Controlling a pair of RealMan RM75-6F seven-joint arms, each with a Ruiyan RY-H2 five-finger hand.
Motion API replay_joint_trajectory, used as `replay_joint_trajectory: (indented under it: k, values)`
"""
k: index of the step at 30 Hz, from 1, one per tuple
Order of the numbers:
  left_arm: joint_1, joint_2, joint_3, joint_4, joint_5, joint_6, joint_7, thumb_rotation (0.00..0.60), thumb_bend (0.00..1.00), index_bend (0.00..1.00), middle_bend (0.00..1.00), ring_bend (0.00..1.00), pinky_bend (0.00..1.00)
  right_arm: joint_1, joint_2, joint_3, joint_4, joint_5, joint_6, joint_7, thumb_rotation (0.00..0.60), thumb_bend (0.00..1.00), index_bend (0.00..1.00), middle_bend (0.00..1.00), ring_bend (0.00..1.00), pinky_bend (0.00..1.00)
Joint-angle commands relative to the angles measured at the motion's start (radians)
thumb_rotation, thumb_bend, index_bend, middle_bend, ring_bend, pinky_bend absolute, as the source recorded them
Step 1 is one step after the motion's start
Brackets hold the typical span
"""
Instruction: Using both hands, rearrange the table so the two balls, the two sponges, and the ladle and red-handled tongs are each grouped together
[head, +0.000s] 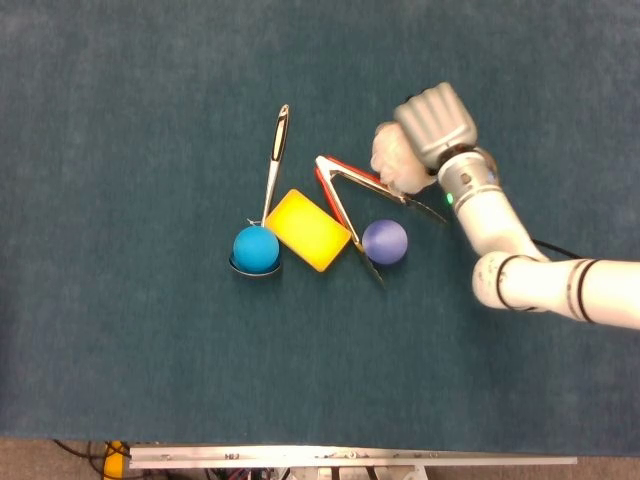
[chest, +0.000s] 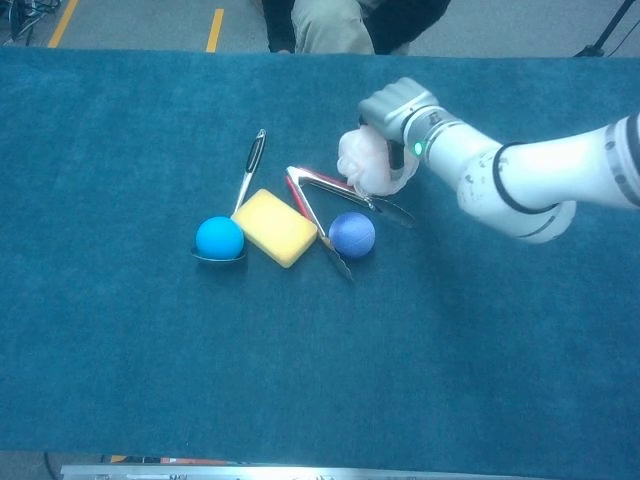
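Right hand (head: 432, 122) has the white mesh sponge (head: 392, 158) clenched tight, just beside the red-handled tongs (head: 350, 190) (resting across one tong arm).

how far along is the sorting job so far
Early. Nothing looks grouped yet: the light blue ball sits in the ladle bowl, apart from the purple ball, with the yellow sponge and tongs between them. In hand: the right hand grips the white puff sponge. All three pairings remain. The left hand is not visible.
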Motion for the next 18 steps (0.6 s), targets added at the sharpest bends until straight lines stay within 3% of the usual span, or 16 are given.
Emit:
replay_joint_trajectory:
  k: [1,12,18]
  values:
    - [0.0,-0.003,0.0,0.004,-0.002,-0.004,-0.003,0.6,0.58,0.14,0.1,0.06,0.0,-0.026,0.044,0.003,-0.033,-0.028,0.008,0.033,0.6,0.03,0.48,0.41,0.38,0.49]
    - [-0.022,-0.02,-0.007,0.016,0.001,-0.036,-0.003,0.6,0.58,0.14,0.1,0.06,0.0,-0.102,0.19,-0.027,-0.072,-0.036,0.018,0.086,0.6,0.03,0.48,0.41,0.38,0.49]
    - [-0.03,-0.026,-0.009,0.02,0.0,-0.048,-0.006,0.6,0.58,0.14,0.1,0.06,0.0,-0.127,0.2,-0.063,-0.042,-0.022,0.001,0.075,0.6,0.03,0.48,0.41,0.38,0.49]
